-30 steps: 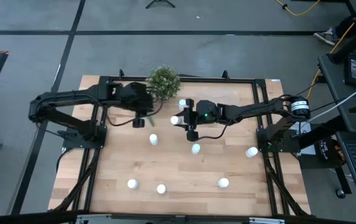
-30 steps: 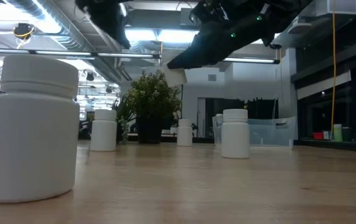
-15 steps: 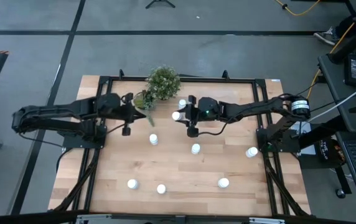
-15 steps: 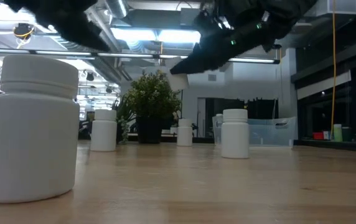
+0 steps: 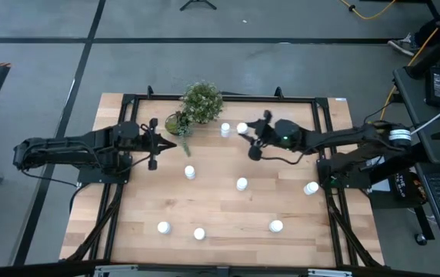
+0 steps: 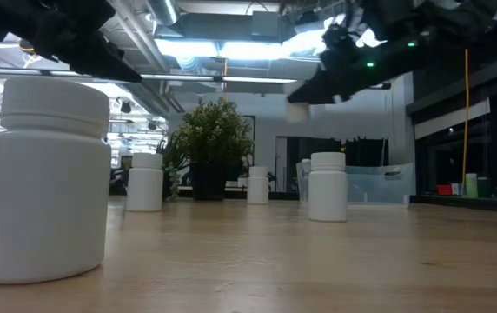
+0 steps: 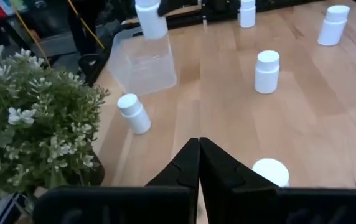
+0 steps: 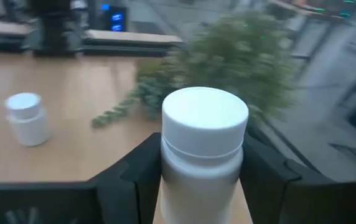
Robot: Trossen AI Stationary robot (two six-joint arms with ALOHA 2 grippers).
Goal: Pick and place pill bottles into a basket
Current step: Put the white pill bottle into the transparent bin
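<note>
While raised, right tool (image 5: 245,131) clamps a pill bottle (image 8: 203,146) — left tool (image 7: 198,163) closed, empty.

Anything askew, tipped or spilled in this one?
Nothing stands out. The loose pill bottles stand upright on the table. The right hand holds one bottle upright in the air near the basket. The left hand is shut and empty near the plant.
</note>
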